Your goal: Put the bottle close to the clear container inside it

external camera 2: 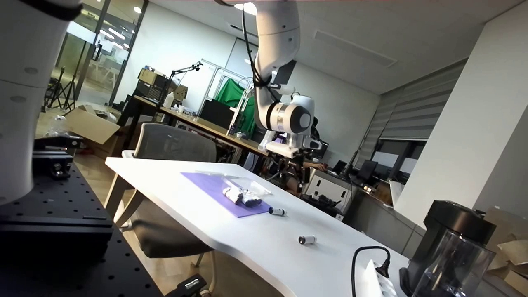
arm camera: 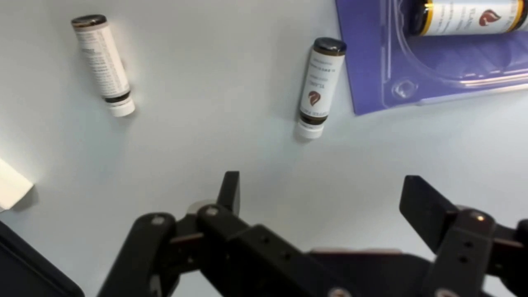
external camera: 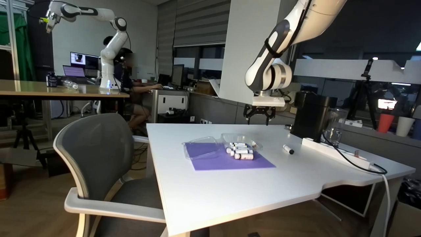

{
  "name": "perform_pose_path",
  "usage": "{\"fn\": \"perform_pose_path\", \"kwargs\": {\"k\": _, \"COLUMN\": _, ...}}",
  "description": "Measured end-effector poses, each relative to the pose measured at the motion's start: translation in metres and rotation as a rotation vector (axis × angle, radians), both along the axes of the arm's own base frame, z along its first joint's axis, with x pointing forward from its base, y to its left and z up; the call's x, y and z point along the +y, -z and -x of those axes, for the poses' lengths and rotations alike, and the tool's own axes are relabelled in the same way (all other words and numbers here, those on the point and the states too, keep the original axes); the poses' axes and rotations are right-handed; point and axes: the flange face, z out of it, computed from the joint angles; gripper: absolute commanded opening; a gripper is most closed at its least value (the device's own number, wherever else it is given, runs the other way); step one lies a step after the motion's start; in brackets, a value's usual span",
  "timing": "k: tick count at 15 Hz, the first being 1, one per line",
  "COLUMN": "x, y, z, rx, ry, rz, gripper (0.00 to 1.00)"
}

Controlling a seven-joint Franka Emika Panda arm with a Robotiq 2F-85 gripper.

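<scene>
The clear container [external camera: 225, 139] stands open on a purple sheet with several white-labelled bottles in it, also in an exterior view [external camera 2: 258, 186]. In the wrist view its corner [arm camera: 387, 84] shows at upper right with a bottle lying inside. A white-labelled bottle with a white cap [arm camera: 321, 84] lies on the table just beside the sheet, also in an exterior view [external camera 2: 277, 211]. A second loose bottle [arm camera: 103, 62] lies farther away, visible in both exterior views [external camera: 288, 149] [external camera 2: 307, 239]. My gripper [arm camera: 319, 187] is open and empty, above the table [external camera: 258, 121] [external camera 2: 294, 179].
The container's clear lid half [external camera: 201, 148] lies opened to its side on the purple sheet [external camera: 230, 165]. A black machine [external camera: 309, 113] and a white power strip [external camera: 335, 154] with a black cable stand on the table. An office chair [external camera: 98, 154] is at the table's edge.
</scene>
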Motion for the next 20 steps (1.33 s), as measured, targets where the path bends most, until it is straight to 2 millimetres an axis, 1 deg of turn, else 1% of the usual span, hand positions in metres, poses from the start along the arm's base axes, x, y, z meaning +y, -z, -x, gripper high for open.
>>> {"fn": "perform_pose_path", "kwargs": {"k": 1, "x": 0.005, "y": 0.006, "z": -0.005, "rx": -0.008, "ry": 0.015, "rz": 0.008, "gripper": 1.0}}
{"fn": "perform_pose_path", "kwargs": {"k": 3, "x": 0.007, "y": 0.015, "z": -0.015, "rx": -0.02, "ry": 0.04, "rz": 0.024, "gripper": 1.0}}
{"fn": "perform_pose_path", "kwargs": {"k": 7, "x": 0.002, "y": 0.033, "z": -0.028, "rx": 0.014, "ry": 0.066, "rz": 0.042, "gripper": 1.0}}
{"fn": "perform_pose_path", "kwargs": {"k": 11, "x": -0.003, "y": 0.051, "z": -0.035, "rx": 0.104, "ry": 0.089, "rz": 0.042, "gripper": 1.0}}
{"fn": "perform_pose_path", "kwargs": {"k": 15, "x": -0.004, "y": 0.062, "z": -0.042, "rx": 0.142, "ry": 0.1, "rz": 0.025, "gripper": 1.0}}
{"fn": "perform_pose_path", "kwargs": {"k": 20, "x": -0.006, "y": 0.073, "z": -0.044, "rx": 0.204, "ry": 0.112, "rz": -0.013, "gripper": 1.0}}
